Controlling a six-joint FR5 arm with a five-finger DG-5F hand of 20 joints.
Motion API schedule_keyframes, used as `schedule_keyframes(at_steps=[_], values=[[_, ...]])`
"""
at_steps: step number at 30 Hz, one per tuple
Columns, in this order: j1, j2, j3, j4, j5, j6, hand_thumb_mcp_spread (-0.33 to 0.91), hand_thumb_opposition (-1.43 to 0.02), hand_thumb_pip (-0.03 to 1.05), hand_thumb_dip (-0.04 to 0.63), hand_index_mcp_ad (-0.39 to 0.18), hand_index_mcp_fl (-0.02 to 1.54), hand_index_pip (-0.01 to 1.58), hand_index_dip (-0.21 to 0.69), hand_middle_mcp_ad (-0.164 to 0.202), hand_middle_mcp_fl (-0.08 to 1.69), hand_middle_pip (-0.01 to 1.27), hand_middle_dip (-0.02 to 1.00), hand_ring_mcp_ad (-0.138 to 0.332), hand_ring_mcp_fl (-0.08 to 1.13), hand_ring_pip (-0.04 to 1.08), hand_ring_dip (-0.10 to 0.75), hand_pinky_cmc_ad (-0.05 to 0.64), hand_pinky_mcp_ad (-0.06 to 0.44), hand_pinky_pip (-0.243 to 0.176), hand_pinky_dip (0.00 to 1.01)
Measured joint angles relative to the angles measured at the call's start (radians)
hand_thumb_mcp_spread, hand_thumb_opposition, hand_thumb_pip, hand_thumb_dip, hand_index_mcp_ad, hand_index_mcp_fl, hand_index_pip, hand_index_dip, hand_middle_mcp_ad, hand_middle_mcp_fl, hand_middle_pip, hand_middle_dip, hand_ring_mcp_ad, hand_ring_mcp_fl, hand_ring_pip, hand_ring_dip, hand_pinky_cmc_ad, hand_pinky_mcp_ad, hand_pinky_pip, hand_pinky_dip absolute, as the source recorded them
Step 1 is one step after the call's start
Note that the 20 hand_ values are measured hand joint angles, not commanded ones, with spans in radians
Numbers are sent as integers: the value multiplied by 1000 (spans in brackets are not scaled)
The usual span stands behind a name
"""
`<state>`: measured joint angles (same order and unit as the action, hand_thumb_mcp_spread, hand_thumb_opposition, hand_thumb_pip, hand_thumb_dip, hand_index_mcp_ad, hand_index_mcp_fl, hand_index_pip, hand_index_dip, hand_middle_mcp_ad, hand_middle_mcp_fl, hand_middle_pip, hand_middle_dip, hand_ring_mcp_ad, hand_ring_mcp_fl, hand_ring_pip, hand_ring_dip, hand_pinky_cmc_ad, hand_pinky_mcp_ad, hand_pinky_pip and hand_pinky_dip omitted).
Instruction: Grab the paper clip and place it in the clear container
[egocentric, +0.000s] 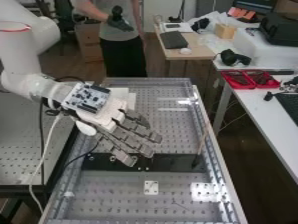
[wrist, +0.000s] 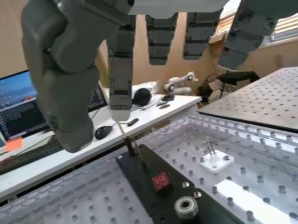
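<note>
- Perforated bench surface (egocentric: 106, 206), black bar (egocentric: 174, 162) across it.
- Hand (egocentric: 110, 117) near black bar, released, fingers straight.
- White plate (egocentric: 151, 183) beside black bar, thin wires (wrist: 210, 146) upright on it.
- Paper clip: can't tell where.

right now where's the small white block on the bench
The small white block sits in the high view's lower middle, on the bench, just on the near side of the long black plate.

White arm (egocentric: 21, 57), red ring (egocentric: 14, 30); blue-white circuit board (egocentric: 86, 97); grey hand (egocentric: 112, 119); white cable (egocentric: 44, 157).
</note>
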<state>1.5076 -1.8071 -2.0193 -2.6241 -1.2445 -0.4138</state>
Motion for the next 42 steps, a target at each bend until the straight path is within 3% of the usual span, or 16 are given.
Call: schedule_keyframes(at_steps=[6, 10, 17, 19, 24, 30, 42], values=[[-2, -58, 52, -3, 44, 13, 499, -806, 454, 253, -161, 386, 951, 253, 35, 24, 136, 113, 126, 0, 89, 14, 340, 246, -77, 180], [-21, -80, 84, -4, 26, -19, 499, -801, 471, 253, -159, 340, 1052, 232, 35, 42, 138, 126, 126, 2, 82, 23, 342, 246, -77, 180], [-141, -130, 145, -2, -159, -102, 496, -819, 510, 269, -169, 300, 1197, 230, 35, 54, 138, 140, 127, 0, 106, 30, 339, 250, -75, 180], [-175, -141, 160, -2, -212, -122, 496, -819, 522, 269, -171, 290, 1215, 230, 35, 54, 138, 140, 127, 0, 106, 31, 335, 229, -77, 180], [-277, -177, 201, -1, -376, -180, 497, -836, 522, 269, -176, 269, 1229, 227, 37, 75, 138, 140, 127, 0, 101, 37, 328, 227, -75, 180], [-343, -234, 254, 8, -527, -241, 496, -836, 518, 269, -187, 272, 1227, 216, 37, 98, 134, 143, 127, 0, 103, 37, 321, 211, -75, 180], [-394, -300, 321, 51, -660, -281, 496, -836, 518, 269, -204, 316, 1246, 202, 35, 115, 138, 157, 126, 16, 105, 45, 316, 215, -58, 180]])
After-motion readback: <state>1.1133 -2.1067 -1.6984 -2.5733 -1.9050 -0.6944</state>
